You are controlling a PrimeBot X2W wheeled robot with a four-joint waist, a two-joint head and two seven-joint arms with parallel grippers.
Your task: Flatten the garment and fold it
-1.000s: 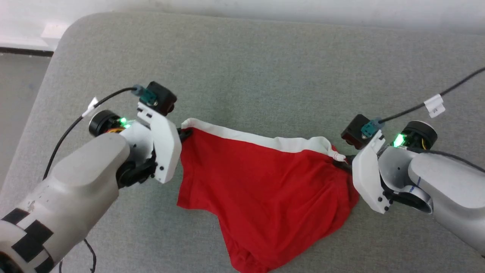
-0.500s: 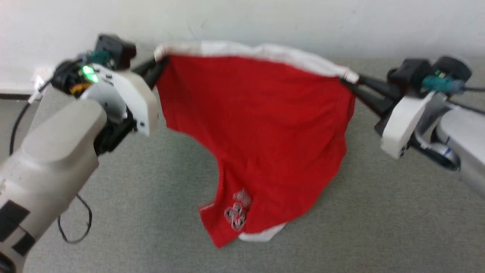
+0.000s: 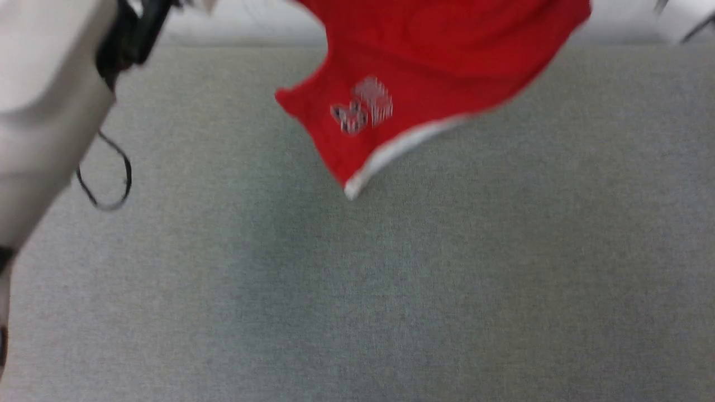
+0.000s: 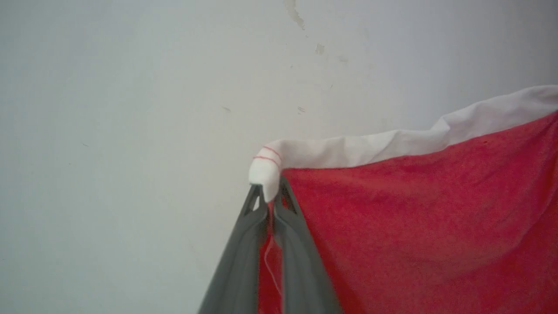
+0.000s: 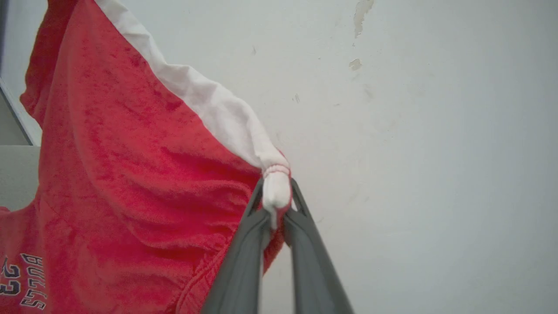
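Above the grey surface (image 3: 357, 279), one garment (image 3: 435, 56), higher than before, apparently airborne; left gripper (image 4: 270, 197), right gripper (image 5: 277, 198) both clamp its top corners

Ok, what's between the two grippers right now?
The white side stripe of the garment: the left gripper pinches one end, the right gripper the other, per both wrist views.

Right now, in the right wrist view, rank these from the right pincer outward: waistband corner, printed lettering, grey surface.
1. Waistband corner: pinched in the right pincer.
2. Lettering: lower left, on the hanging shorts.
3. Surface: far left, behind the cloth.
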